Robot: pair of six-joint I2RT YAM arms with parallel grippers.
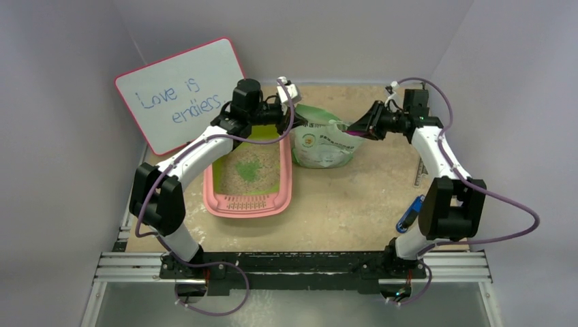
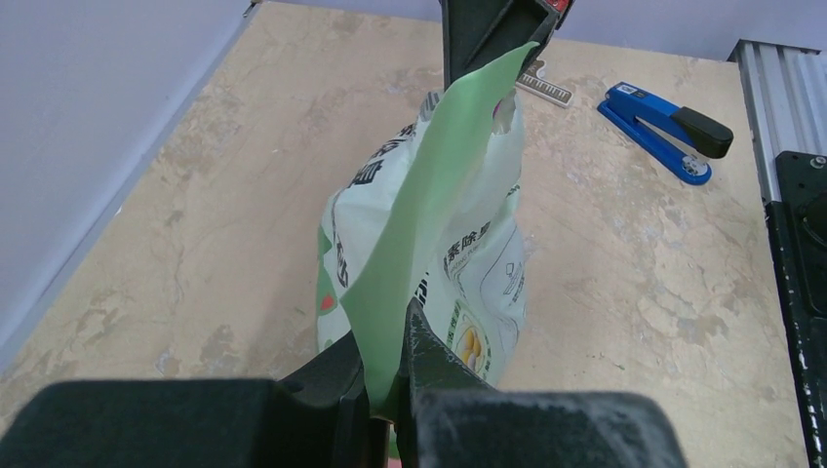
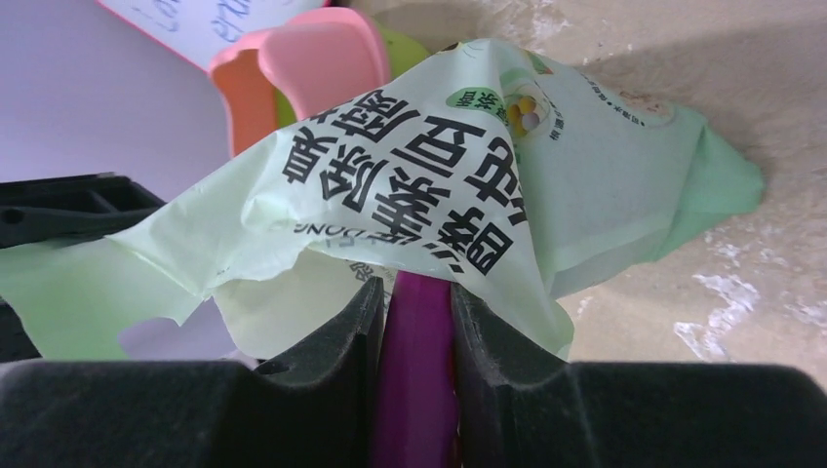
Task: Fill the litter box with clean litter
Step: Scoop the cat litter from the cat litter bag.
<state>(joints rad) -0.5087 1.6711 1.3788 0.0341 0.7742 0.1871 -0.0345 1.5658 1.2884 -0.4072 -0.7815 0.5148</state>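
Note:
The pink litter box (image 1: 213, 194) lies under my left arm, with a patch of green clean litter (image 1: 249, 167) on beige granules inside. Its pink rim also shows in the right wrist view (image 3: 312, 68). A pale green printed bag (image 1: 320, 143) stands right of the box. My left gripper (image 1: 290, 125) is shut on the bag's torn top edge (image 2: 429, 195), seen between its jaws in the left wrist view (image 2: 388, 336). My right gripper (image 1: 353, 129) is shut on a purple handle (image 3: 419, 341) that runs under the bag's flap (image 3: 410, 175); its far end is hidden.
A whiteboard (image 1: 180, 92) with a pink frame leans at the back left. A blue stapler (image 1: 409, 214) lies by the right arm's base, also in the left wrist view (image 2: 663, 117). Grey walls close in both sides and the back.

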